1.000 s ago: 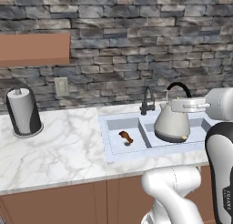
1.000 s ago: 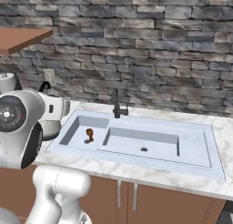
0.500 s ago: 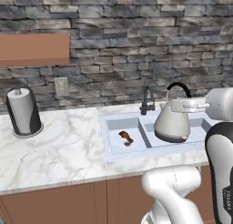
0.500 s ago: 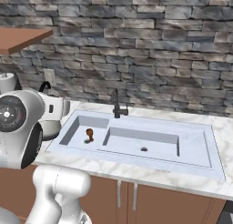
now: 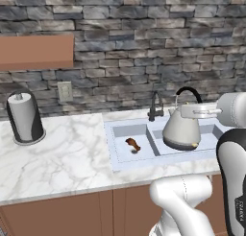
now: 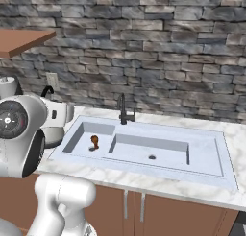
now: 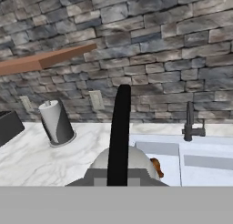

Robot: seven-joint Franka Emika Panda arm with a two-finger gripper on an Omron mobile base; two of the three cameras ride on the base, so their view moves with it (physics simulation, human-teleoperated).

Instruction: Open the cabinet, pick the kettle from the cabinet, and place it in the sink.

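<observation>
The gripper (image 5: 198,110) is clenched on the black arched handle of the kettle (image 5: 181,130), which hangs above the sink (image 5: 126,132). Lowering it squarely into one basin before letting go seems wise (an off-centre drop could tip it). One kettle, one faucet (image 5: 154,107), one grey roll (image 5: 25,117).

A kitchen: sink (image 5: 120,156), faucet (image 5: 154,106), marble counter (image 5: 62,153), stone wall (image 5: 134,43)
</observation>
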